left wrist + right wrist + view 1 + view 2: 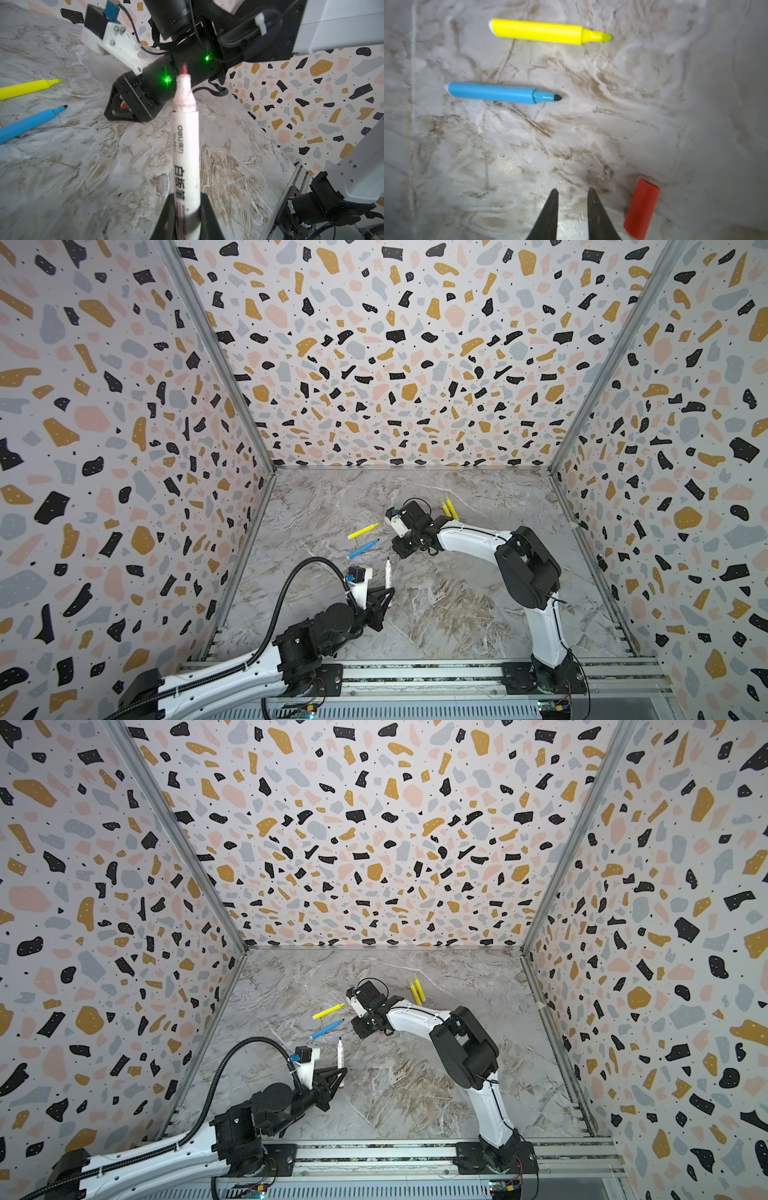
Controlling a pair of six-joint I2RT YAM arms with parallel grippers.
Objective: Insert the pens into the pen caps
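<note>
My left gripper (185,209) is shut on the white-barrelled pen (185,145); the pen's red tip points toward the right arm. In both top views this pen (388,574) (340,1054) juts from the left gripper (388,596) toward the back. My right gripper (572,190) hangs low over the table with its jaws slightly open and nothing between them. The red pen cap (641,207) lies on the table just beside them. A yellow pen (546,31) (363,531) and a blue pen (496,92) (363,549) lie side by side beyond it.
Two more yellow pens (449,508) (417,990) lie together behind the right arm's wrist. Patterned walls enclose the marble table (457,605) on three sides. The arms' metal base rail (415,676) runs along the front edge.
</note>
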